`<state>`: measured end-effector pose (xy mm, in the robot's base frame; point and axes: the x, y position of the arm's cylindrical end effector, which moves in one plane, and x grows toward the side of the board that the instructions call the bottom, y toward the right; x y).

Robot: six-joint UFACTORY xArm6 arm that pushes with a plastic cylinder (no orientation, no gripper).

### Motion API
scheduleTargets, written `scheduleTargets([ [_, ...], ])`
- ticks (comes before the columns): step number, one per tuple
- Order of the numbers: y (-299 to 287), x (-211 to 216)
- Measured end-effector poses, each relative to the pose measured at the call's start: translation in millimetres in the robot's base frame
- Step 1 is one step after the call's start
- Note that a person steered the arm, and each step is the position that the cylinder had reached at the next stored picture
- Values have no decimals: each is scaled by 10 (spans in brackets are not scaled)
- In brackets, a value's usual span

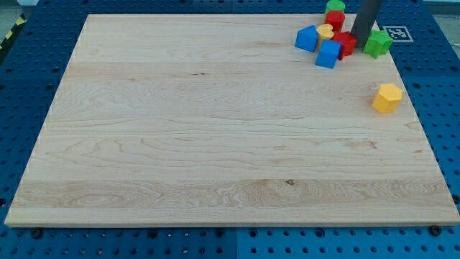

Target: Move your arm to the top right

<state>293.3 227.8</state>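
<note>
Camera view shows my tip [359, 40] already at the table's [215, 144] one-o'clock corner — between red block [346, 44] and green block [377, 43]; no gripper fitted, nothing held.

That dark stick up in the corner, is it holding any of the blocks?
No. My tip holds nothing; it has no claw and stands among the clustered blocks, beside the red block.

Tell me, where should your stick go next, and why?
Probably almost nowhere: my tip already sits near the board's top right corner, beside the red block and left of the green block. At most I would nudge it slightly toward the view's right, gently, since the blocks crowd around it.
</note>
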Motion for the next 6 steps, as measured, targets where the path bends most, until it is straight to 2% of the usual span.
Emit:
scheduleTargets([
  [1, -317, 26],
  [2, -227, 71],
  [4, 868, 845],
  [5, 1123, 572],
  [6, 1114, -47],
])
